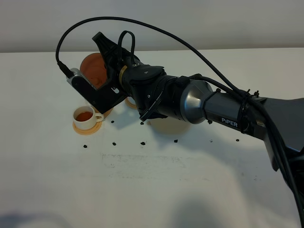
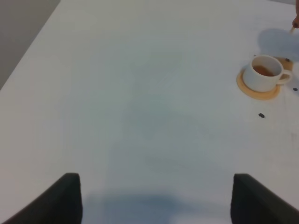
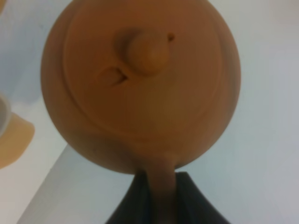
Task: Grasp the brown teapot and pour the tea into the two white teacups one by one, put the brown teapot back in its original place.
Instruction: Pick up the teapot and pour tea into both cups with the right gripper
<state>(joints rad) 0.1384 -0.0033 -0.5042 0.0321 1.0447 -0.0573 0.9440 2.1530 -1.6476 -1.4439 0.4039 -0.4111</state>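
My right gripper (image 1: 108,61) reaches across to the left and is shut on the straight side handle of the brown teapot (image 1: 92,69). It holds the teapot above the table, just behind the cups. The right wrist view shows the teapot's lid and knob (image 3: 147,51) and the handle between the fingers (image 3: 184,200). One white teacup (image 1: 85,115) holds brown tea and stands on its orange-tan coaster (image 1: 87,128); it also shows in the left wrist view (image 2: 264,72). The second teacup is mostly hidden; only a white rim (image 3: 2,116) and a coaster (image 3: 14,140) show. My left gripper (image 2: 156,200) is open and empty.
A pale beige trivet (image 1: 166,126) lies partly hidden under my right arm. Several small dark specks (image 1: 142,143) are scattered on the white table (image 1: 156,185). A black cable (image 1: 156,31) arcs over the arm. The table's far edge meets a wall.
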